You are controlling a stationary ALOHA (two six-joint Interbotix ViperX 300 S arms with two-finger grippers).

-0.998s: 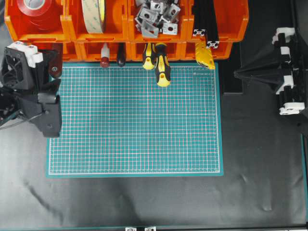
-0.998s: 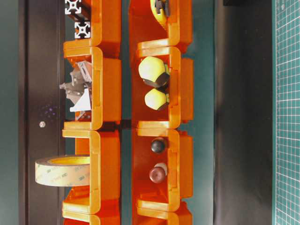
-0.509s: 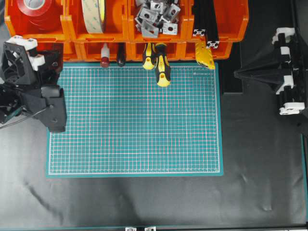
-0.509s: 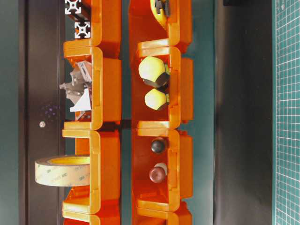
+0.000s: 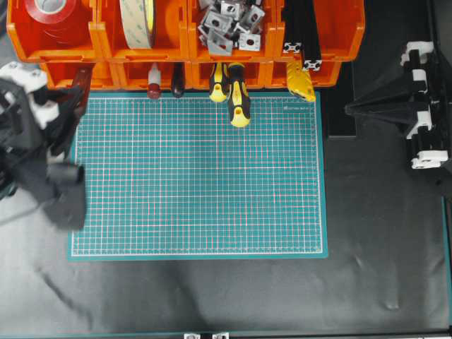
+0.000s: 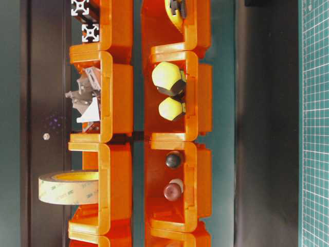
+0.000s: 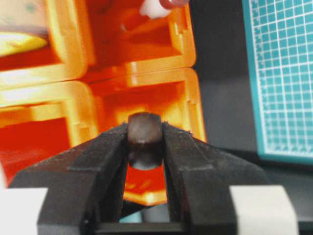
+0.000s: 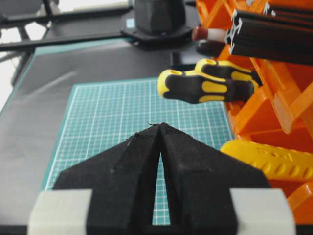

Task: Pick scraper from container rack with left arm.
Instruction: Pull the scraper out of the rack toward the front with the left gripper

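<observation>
The scraper's dark brown handle end sits pinched between the jaws of my left gripper, right in front of a lower bin of the orange container rack. From overhead, the reddish handle slants out of the rack's far-left lower bin. There the blurred left gripper is shut on it; the blade is hidden. My right gripper rests shut and empty at the right, its tips meeting over the black table beside the green mat.
Two yellow-and-black screwdrivers, a red-handled tool and a yellow tool stick out of the lower bins. Upper bins hold tape rolls, metal brackets and black bars. The green cutting mat lies below the rack.
My left jaws have closed from wide open onto the scraper handle. The left arm has risen a little and is blurred. The right arm has stayed still.
</observation>
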